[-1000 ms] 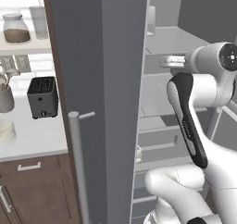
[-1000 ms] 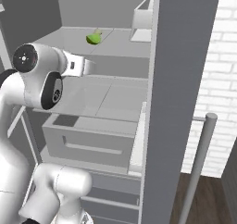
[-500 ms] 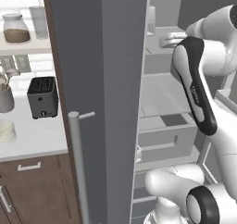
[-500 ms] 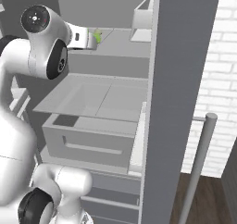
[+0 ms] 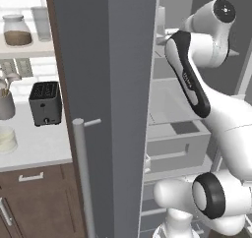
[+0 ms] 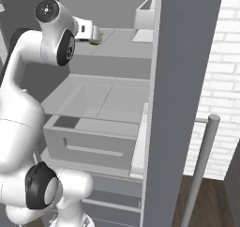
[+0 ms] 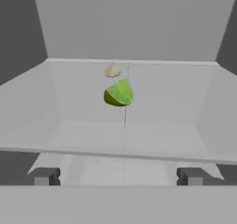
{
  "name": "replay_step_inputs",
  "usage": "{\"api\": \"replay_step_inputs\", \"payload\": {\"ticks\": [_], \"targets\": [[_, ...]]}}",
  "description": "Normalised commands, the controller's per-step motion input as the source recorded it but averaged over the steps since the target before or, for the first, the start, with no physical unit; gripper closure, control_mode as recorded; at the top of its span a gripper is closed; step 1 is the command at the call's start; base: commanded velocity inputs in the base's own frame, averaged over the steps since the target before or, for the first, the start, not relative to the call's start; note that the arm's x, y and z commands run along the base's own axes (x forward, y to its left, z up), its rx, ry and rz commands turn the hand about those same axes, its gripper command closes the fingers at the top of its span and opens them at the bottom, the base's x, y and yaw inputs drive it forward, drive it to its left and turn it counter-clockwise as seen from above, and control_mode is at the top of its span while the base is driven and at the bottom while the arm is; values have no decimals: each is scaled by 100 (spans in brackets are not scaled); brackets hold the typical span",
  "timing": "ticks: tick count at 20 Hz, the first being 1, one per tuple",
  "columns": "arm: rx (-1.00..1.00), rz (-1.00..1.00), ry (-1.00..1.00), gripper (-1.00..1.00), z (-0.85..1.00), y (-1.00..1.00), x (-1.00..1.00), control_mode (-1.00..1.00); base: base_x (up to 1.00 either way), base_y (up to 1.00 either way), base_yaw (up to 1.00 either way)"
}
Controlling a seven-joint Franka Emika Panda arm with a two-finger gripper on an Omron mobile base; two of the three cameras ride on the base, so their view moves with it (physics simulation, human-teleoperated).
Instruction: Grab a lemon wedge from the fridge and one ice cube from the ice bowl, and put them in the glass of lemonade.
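So the fridge [image 6: 183, 80] is seen wide open, and the lemon wedge [image 7: 119, 93] is found lying on an upper shelf [image 7: 92, 130] inside it, a bit back from the front edge. The gripper [image 7: 118, 176] is held level at the shelf's front, jaws spread wide apart with nothing between them, and the wedge is lined up roughly between the fingertips [image 7: 45, 176] but farther in, not touched. A small pale lump [image 7: 112, 71] is spotted just behind the wedge. In the right base view the hand is pointed at the wedge [image 6: 97, 40].
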Motion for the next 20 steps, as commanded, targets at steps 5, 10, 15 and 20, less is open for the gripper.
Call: {"api": "replay_step_inputs", "payload": {"ticks": [5, 10, 15, 20], "targets": [[0, -4, 4, -100, -7, 34, 67, -100, 0, 0, 0], [0, -1, 4, -100, -29, 0, 51, -100, 0, 0, 0], [0, -6, 2, -100, -6, 0, 63, -100, 0, 0, 0], [0, -7, 3, -100, -1, 0, 54, -100, 0, 0, 0]]}}
